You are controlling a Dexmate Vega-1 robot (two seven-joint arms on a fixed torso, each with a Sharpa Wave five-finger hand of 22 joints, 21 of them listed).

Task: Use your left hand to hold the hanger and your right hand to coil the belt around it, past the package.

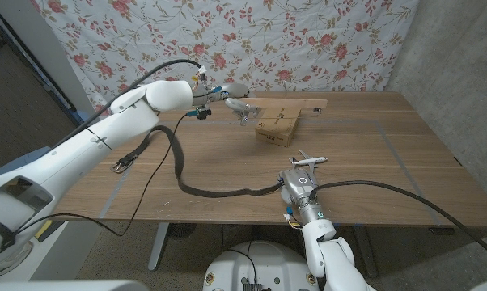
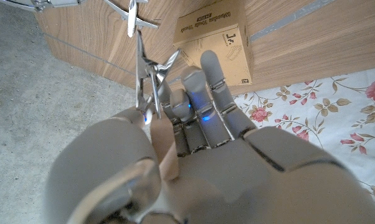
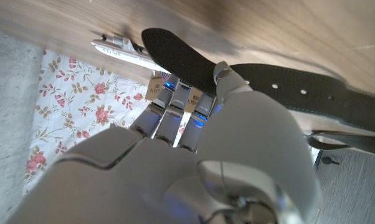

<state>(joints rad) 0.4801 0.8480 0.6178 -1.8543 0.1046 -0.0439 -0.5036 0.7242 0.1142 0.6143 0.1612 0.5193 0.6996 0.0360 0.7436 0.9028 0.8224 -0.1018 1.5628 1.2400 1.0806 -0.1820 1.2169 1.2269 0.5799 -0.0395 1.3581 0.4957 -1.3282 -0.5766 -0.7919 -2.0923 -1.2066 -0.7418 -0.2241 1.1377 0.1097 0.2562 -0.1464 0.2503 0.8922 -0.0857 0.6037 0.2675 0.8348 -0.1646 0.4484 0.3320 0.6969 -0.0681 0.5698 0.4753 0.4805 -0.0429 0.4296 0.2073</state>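
The left hand grips the wooden hanger by one end of its bar above the cardboard package, while the right hand holds the dark leather belt snaking over the wood-grain counter, its punched holes visible from the right wrist.

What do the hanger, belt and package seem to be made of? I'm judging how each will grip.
Hanger: pale bare wood bar with visible grain, shiny metal hook and clips.
Belt: dark matte strap, probably leather or imitation; punched holes, limp curves.
Package: plain brown cardboard with black print.
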